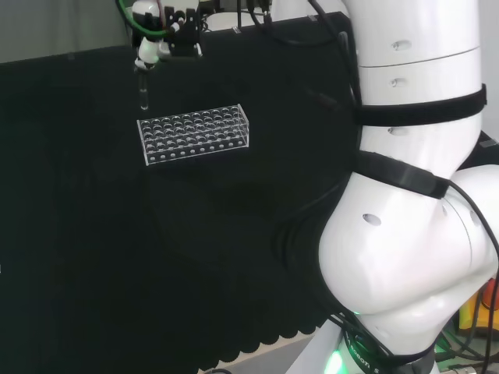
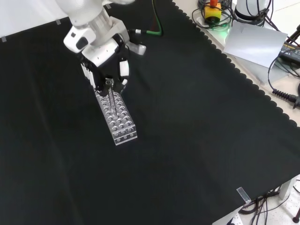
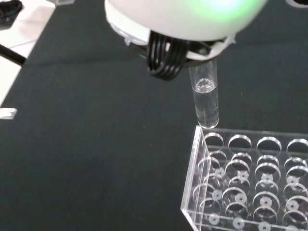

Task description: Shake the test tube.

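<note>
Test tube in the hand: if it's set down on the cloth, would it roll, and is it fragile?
The test tube looks like thin clear glass, so probably fragile. Its round, smooth body would likely roll if laid on the black cloth. It seems light; the clear rack below could likely keep it upright.
</note>
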